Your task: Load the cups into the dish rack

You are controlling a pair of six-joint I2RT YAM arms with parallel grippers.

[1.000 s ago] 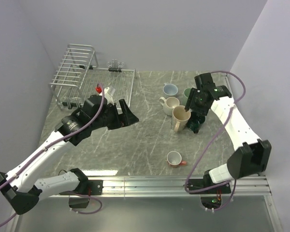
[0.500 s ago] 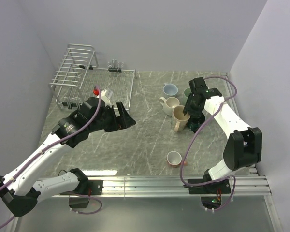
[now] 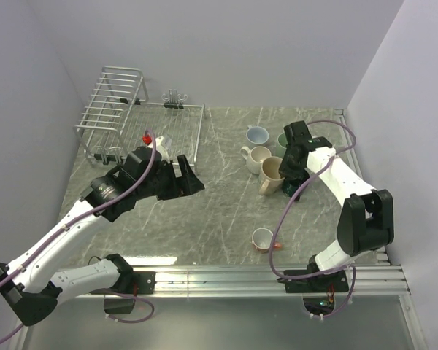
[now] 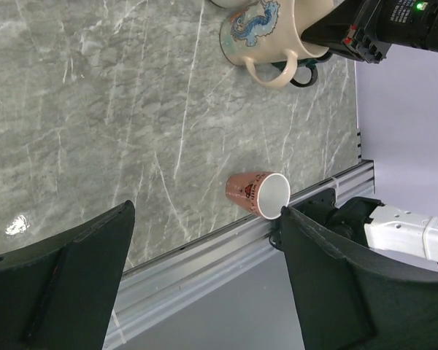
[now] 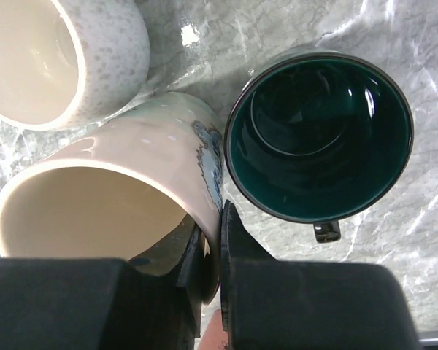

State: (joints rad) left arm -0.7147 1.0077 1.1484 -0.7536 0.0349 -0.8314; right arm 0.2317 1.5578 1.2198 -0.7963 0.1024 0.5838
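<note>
Left tool [image 4: 206, 211] spread; right tool [image 5: 210, 240] pinches beige mug [image 5: 131, 160] over grey marbled table [image 3: 226, 211].

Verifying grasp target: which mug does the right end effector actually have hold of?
The tall beige mug: the right end effector pinches its rim wall. The dark green mug and speckled cream mug beside it sit outside the grip.

Right gripper [image 5: 213, 219]: tall mug [image 5: 109, 182] wall sits between the fingers, one inside, one outside. Wide mug [image 5: 317, 138] sits just beside the outer finger. Third mug [image 5: 80, 58] is beyond the tall mug. Left gripper [image 4: 208, 211]: small mug [image 4: 257, 195] stands upright ahead, between the spread fingers. Dish rack [image 3: 131, 109] is behind them.
</note>
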